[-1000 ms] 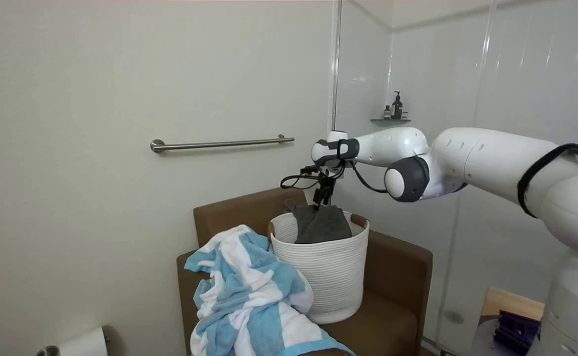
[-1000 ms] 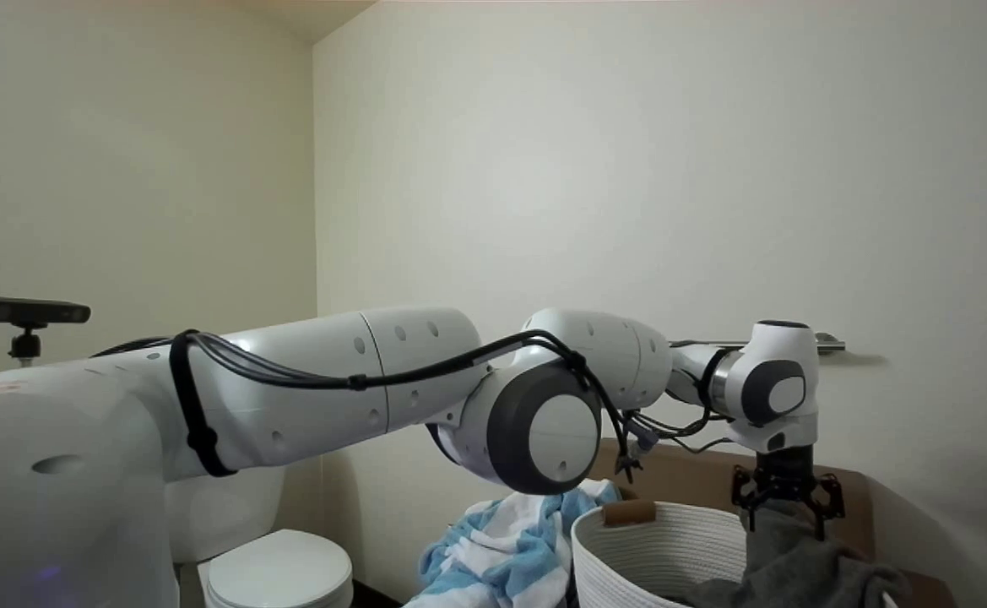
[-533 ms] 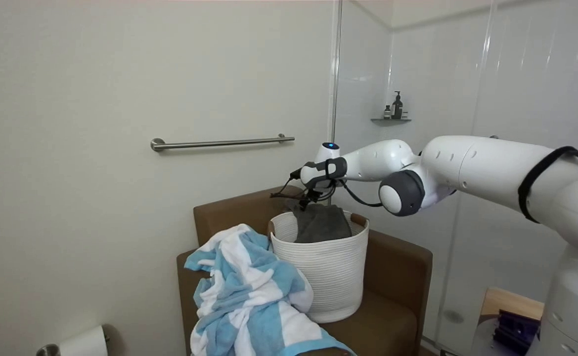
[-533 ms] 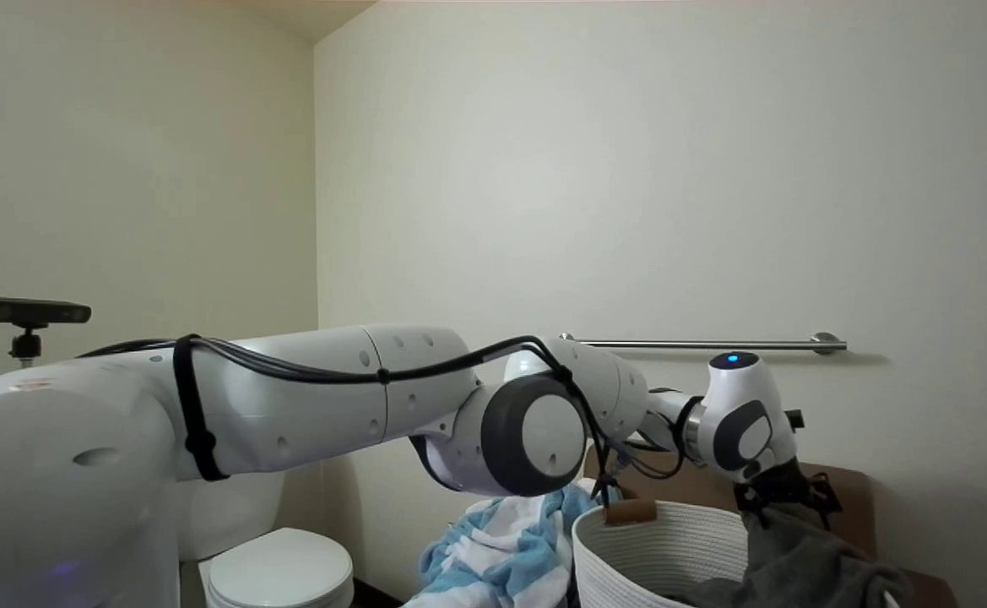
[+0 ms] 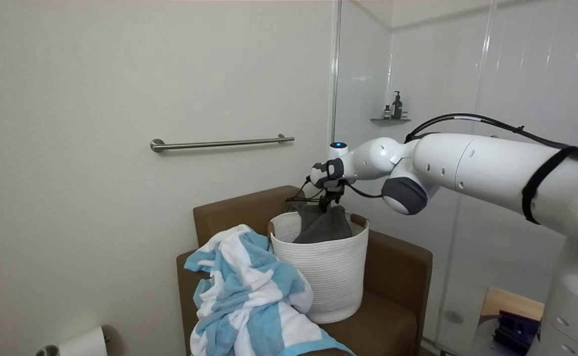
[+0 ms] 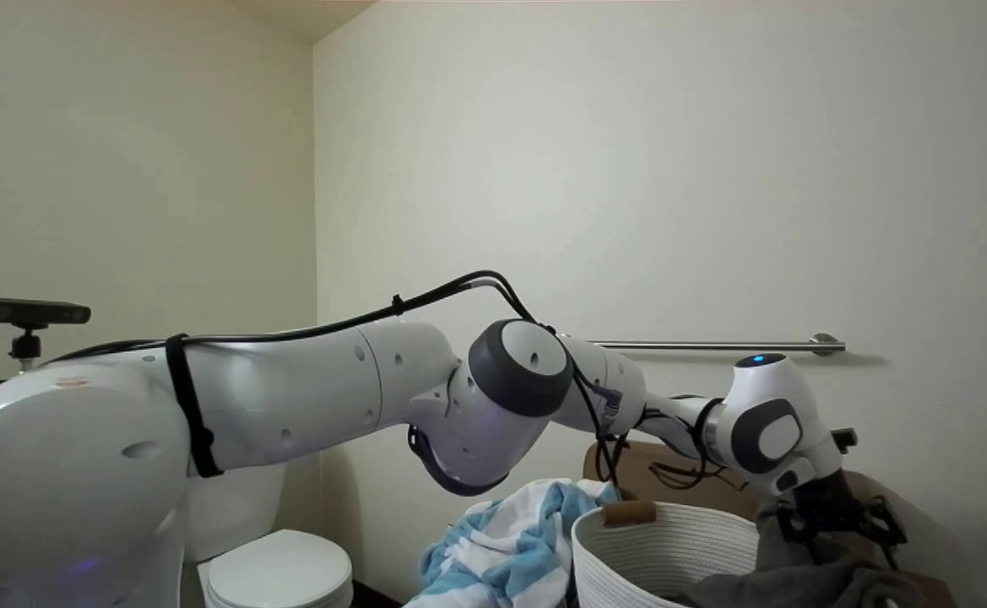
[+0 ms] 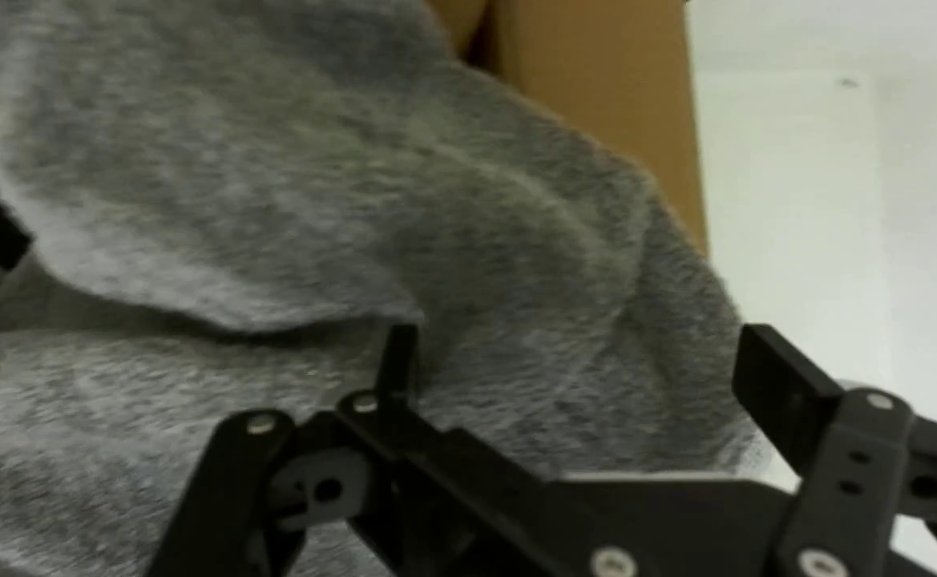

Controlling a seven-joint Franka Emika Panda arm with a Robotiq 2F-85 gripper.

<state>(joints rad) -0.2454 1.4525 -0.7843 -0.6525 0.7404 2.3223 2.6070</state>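
Bathroom walls (image 5: 96, 74) in pale cream form the background, with a metal towel bar (image 5: 224, 144) mounted on one and a white shower stall (image 5: 432, 69) alongside. Below the bar is a brown armchair (image 5: 397, 277). On its seat stands an upright white basket (image 5: 328, 277) with brown handles (image 6: 628, 513); touching it, a blue-and-white striped towel (image 5: 254, 291) lies in a loose heap over the chair's side and front. A white toilet (image 6: 280, 567) shows in an exterior view.

A gray cloth (image 5: 324, 227) is bunched in the basket, one part rising above the rim and, it seems, lapping over it. The white robot arm (image 5: 466, 158) reaches across, and its gripper (image 7: 584, 369) points down, somewhat tilted, at that raised part. The two fingers (image 7: 781, 393) are spread wide, with nothing pinched between them. In the wrist view gray folds fill much of the space ahead; one fingertip appears over a crease in the fabric, the other past its edge. Whether either touches the cloth is unclear.

Judging by this, the step in hand is lining up with the cloth, with no grip made. The next move calls for settling the fingers astride a thick fold, then bringing them together; pinching too near the edge could catch only a thin bit.
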